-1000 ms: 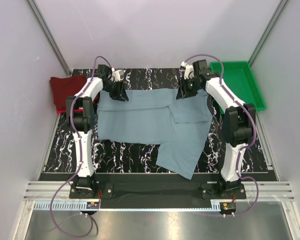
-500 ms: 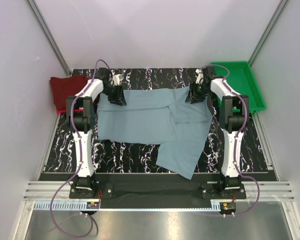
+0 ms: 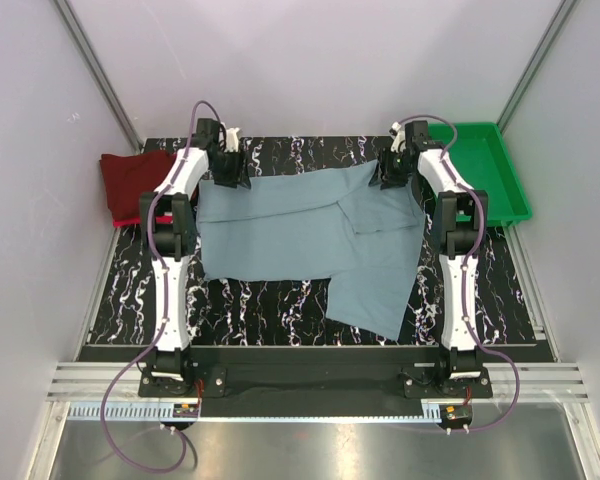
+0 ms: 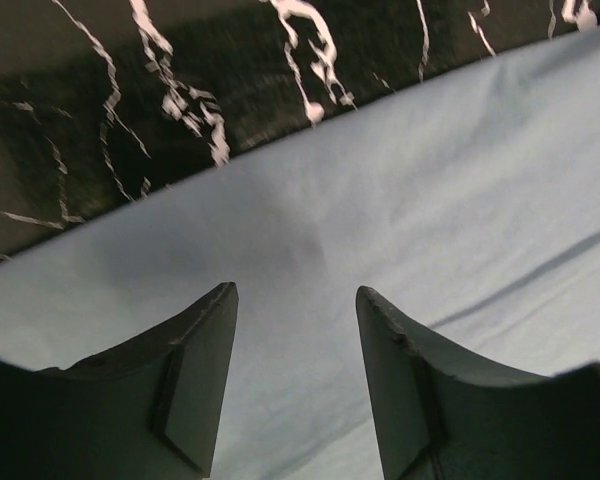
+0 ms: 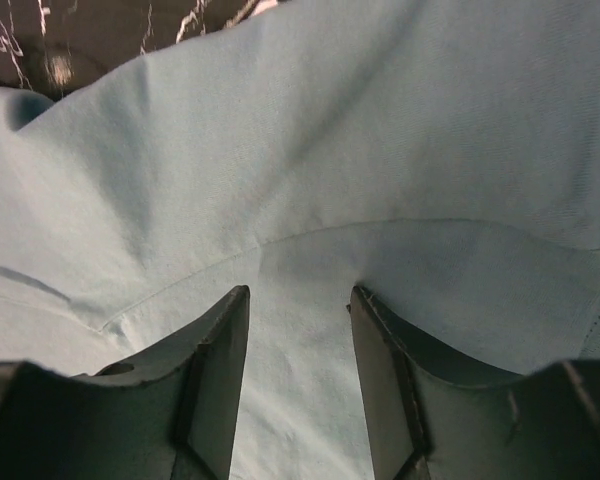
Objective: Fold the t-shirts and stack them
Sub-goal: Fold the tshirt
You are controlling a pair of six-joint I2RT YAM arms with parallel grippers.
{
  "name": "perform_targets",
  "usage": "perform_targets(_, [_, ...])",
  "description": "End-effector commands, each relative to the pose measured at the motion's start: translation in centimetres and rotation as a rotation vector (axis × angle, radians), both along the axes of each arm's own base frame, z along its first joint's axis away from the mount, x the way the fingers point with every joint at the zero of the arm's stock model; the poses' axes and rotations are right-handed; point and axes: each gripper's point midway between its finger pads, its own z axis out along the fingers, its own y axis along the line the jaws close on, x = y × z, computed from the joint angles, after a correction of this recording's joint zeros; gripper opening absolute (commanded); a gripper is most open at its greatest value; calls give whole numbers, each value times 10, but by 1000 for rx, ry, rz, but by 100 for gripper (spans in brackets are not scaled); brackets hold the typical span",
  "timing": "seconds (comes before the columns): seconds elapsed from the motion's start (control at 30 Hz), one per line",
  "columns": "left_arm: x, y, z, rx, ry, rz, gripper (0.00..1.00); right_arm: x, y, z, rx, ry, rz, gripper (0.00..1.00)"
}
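Looking down from above, the grey-blue shirt (image 3: 280,230) lies spread across the middle of the black marbled table (image 3: 280,150), with one sleeve folded in over its right side and a long flap trailing toward the near edge. The left gripper (image 3: 230,180) is down at the shirt's far left corner and the right gripper (image 3: 390,180) at its far right corner, both arms reaching well out from their bases. From this height the gap between either pair of fingers is too small to read. On the table's far left corner sits a folded maroon shirt (image 3: 130,178), with a strip of a brighter red shirt (image 3: 138,219) showing under its near side. A green tray (image 3: 475,160) stands at the far right, just beside the right arm and apart from the cloth. On the left wrist camera, the left gripper (image 4: 295,300) has its fingers (image 4: 205,370) standing apart with nothing between them. They sit low over the smooth grey-blue shirt (image 4: 380,200), whose edge runs diagonally against the table (image 4: 80,100) just beyond. On the right wrist camera, the right gripper (image 5: 298,300) is likewise spread, its fingers (image 5: 220,370) parted over flat cloth and pinching none of it. The grey-blue shirt (image 5: 330,130) fills nearly the whole picture here, a seam curves across just ahead of the fingertips, and a sliver of table (image 5: 100,30) shows at the top left.
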Motion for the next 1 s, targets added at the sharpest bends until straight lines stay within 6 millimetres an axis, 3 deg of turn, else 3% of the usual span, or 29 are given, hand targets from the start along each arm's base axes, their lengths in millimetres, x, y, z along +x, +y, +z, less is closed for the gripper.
perform_targets(0.0, [25, 8, 12, 41, -96, 14, 57, 24, -13, 6, -30, -62, -53, 53])
perform_targets(0.07, [34, 10, 21, 59, -139, 26, 58, 28, -16, 14, -47, -93, -55, 53])
perform_targets(0.13, [39, 10, 44, 91, -198, 29, 59, 26, -15, 18, -52, -102, -35, 53])
perform_targets(0.17, [39, 14, 52, 117, -213, 48, 60, 26, -14, 30, -49, -123, -25, 53])
perform_targets(0.2, [37, 17, 78, 125, -250, 61, 60, 23, -14, 33, -47, -124, -17, 53])
perform_targets(0.23, [31, 25, 83, 157, -241, 99, 61, 21, -10, 49, -35, -152, 3, 53])
perform_targets(0.27, [21, 27, 91, 165, -227, 107, 61, 20, -8, 59, -30, -169, 15, 53])
perform_targets(0.3, [9, 35, 125, 163, -265, 122, 62, 18, -5, 67, -29, -183, 30, 53])
perform_targets(0.33, [-4, 36, 135, 139, -257, 122, 62, 17, -3, 76, -38, -207, 51, 54])
perform_targets(0.37, [-27, 40, 123, 128, -189, 116, 62, 17, -1, 97, -45, -249, 61, 54])
perform_targets(0.4, [-43, 50, 152, 89, -208, 162, 62, 16, 7, 107, -56, -274, 81, 54])
perform_targets(0.47, [-83, 56, 160, 11, -142, 194, 61, 10, 14, 130, -130, -331, 125, 55])
perform_targets(0.5, [-97, 56, 159, -13, -117, 196, 59, 4, 32, 135, -145, -346, 169, 56])
perform_targets(0.6, [-146, 55, 148, -54, -24, 199, 56, -22, 61, 146, -170, -354, 296, 56])
perform_targets(0.67, [-173, 53, 132, -58, 61, 188, 55, -55, 96, 146, -98, -300, 421, 56])
perform_targets(0.73, [-189, 49, 118, -78, 125, 165, 54, -85, 128, 150, 43, -237, 490, 56])
perform_targets(0.83, [-204, 42, 113, -187, 179, 185, 54, -118, 160, 145, 192, -132, 547, 56])
perform_targets(0.97, [-223, 49, 104, -283, 248, 280, 54, -148, 186, 128, 242, -39, 622, 57])
